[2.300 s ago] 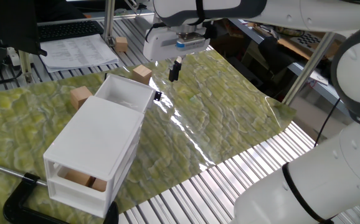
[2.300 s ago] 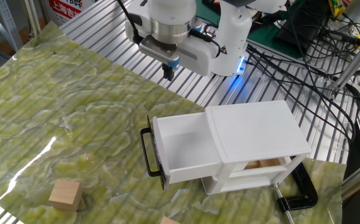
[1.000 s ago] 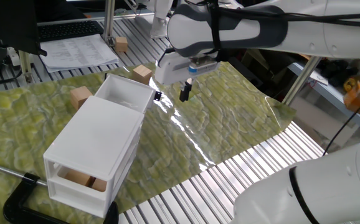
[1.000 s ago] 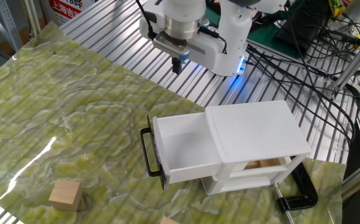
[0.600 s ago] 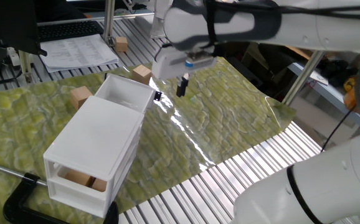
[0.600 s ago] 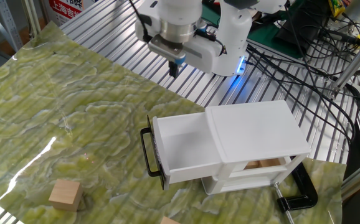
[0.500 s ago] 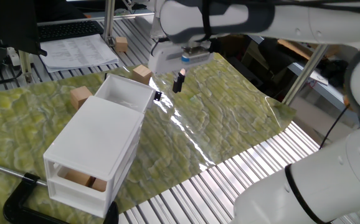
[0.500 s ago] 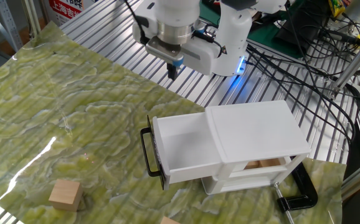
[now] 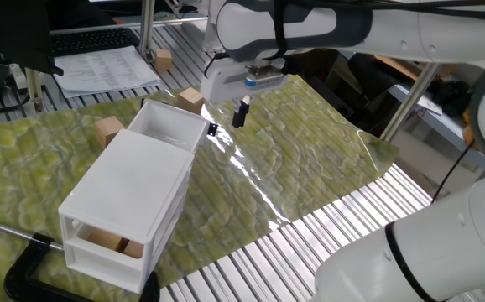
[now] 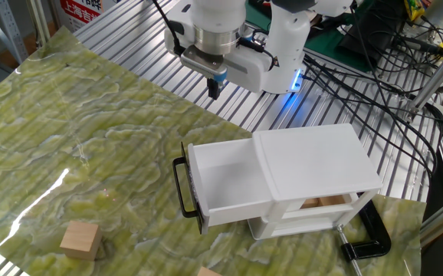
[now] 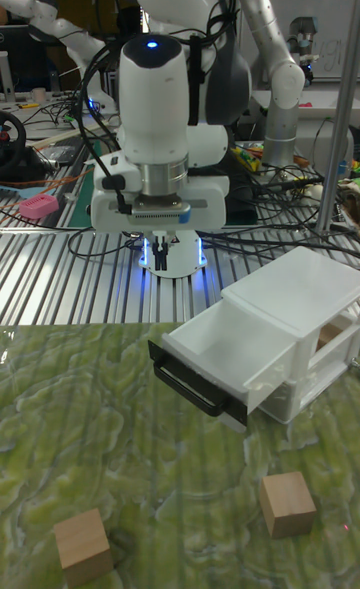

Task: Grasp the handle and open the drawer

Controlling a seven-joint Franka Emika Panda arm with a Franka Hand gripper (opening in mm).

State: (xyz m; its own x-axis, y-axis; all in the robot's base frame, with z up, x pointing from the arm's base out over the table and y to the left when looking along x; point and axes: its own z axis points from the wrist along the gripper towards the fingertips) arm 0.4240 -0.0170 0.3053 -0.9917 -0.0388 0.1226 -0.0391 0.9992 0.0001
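Your claw (image 10: 214,90) hangs in the air with its black fingers pressed together and nothing between them, well apart from the cabinet (image 10: 317,165) and behind its pulled-out end. The upper drawer (image 10: 225,186) already stands well out of the white cabinet on the green mat (image 10: 68,146) that covers the desk, its tray bare inside. Across its front runs the handle (image 10: 182,188), a thin black bar standing just off the face, with a gap behind it.

Judge the drawer as light, thin plastic: stiff enough to slide, but the cabinet looks light too and may skid on the glossy mat if you pull hard. A black clamp (image 10: 369,244) sits at the cabinet's rear; whether it pins the box I cannot tell. If you take hold, spread the fingers and close them across the middle of the bar, one finger in the gap behind it, then pull straight along the drawer's travel. Off-centre grips would likely twist and jam the tray. Two wooden cubes (image 11: 288,503) lie nearby.
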